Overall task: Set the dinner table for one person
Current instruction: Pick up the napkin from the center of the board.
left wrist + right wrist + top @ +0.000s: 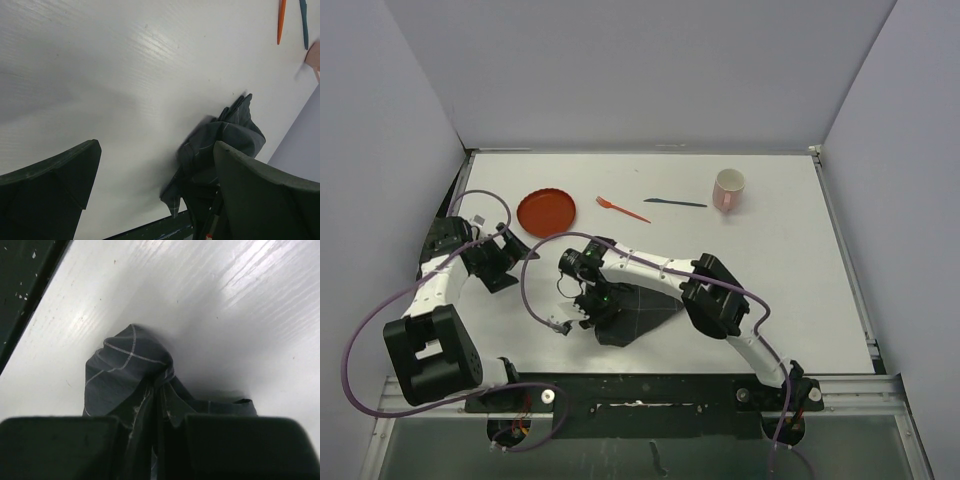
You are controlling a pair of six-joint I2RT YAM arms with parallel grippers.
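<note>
Dark grid-lined cloth mat [125, 365] is lying bunched on the white desk [770, 270] near its front edge. Your right gripper [156, 412] is clenching a fold, likely to spread it, and your left gripper [155, 170] is hovering released.

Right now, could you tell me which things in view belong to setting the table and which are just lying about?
For the job: cloth mat, pinched in the right gripper; red plate; orange fork; dark knife; cup; dinner table.
Not part of it: purple cables, rig wiring only.

Right arm [720, 295] hides part of mat [646, 306] (gridded).
</note>
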